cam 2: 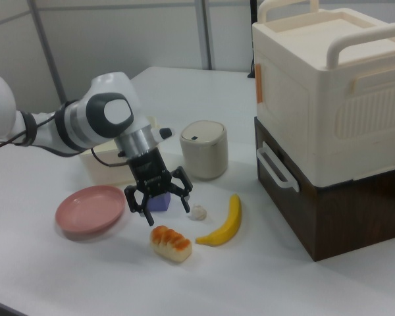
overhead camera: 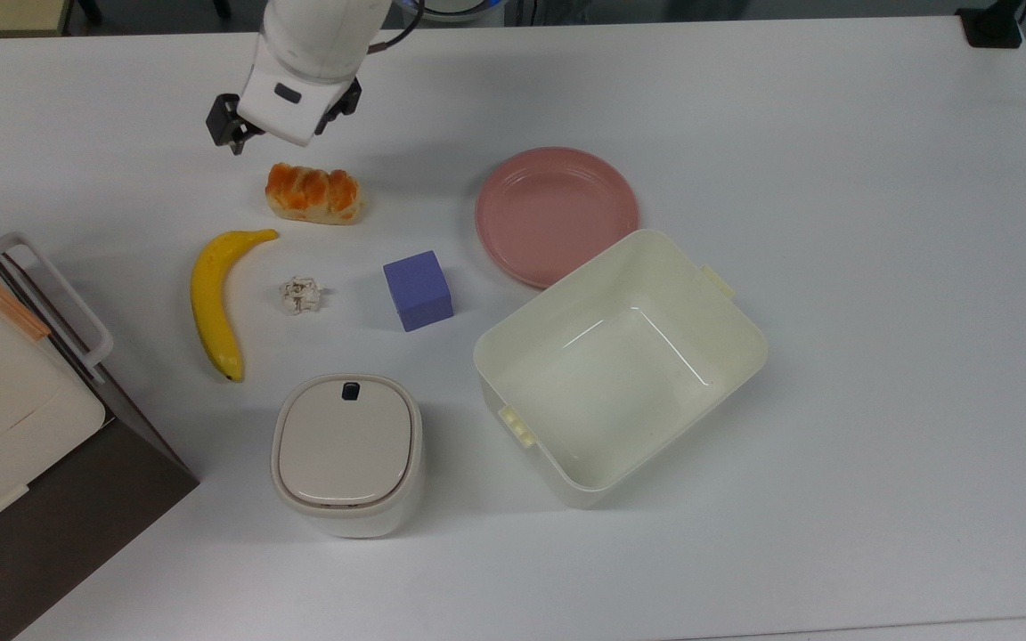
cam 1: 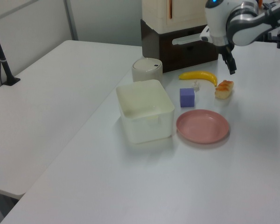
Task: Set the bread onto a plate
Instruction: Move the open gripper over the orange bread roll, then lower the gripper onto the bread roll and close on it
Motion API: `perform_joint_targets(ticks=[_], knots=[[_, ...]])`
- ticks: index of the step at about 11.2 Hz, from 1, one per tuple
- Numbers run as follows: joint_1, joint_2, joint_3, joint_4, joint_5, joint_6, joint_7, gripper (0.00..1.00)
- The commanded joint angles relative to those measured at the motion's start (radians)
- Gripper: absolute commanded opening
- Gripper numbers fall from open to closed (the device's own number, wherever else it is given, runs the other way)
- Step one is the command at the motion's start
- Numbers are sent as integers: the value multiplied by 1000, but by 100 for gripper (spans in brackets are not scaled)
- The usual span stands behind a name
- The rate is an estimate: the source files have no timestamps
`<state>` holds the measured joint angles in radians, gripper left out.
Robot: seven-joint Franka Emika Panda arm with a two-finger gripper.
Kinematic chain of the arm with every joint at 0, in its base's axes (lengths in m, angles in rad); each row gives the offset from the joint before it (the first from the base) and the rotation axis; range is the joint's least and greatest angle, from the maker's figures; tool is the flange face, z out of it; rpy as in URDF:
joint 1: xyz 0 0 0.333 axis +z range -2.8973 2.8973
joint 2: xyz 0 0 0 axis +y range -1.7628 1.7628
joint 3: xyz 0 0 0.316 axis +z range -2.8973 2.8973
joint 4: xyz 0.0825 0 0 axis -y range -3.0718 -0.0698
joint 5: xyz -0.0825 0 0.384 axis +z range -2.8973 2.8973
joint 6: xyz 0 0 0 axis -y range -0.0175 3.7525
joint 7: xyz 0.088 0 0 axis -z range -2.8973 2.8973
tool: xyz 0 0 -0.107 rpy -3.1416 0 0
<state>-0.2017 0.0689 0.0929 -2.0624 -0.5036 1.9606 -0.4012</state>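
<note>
Tool, fingers spread apart, hangs just above the bread, well apart from the plate.

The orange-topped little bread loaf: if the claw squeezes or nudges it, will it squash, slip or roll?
The small oblong bread loaf with a glossy orange top lies flat on its long underside, so it probably slides, not rolls. The glossy, lumpy top may be slippery; the pale sides look easier to grip. Whether it squashes cannot be told.

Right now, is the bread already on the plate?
No, the bread lies on the table, well apart from the bare pink plate.
</note>
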Motion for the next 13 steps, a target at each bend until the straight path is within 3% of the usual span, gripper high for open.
perform_joint_targets(ticks=[1, 8, 9, 11, 13], knots=[[1, 1, -7, -74, -55, 96, -5, 100], [-12, 104, -7, -85, -173, 118, -5, 100], [-12, 107, -7, -85, -182, 118, -5, 92], [-10, 109, -7, -87, -182, 118, -5, 66], [-5, 112, -5, -87, -182, 115, -5, 25]])
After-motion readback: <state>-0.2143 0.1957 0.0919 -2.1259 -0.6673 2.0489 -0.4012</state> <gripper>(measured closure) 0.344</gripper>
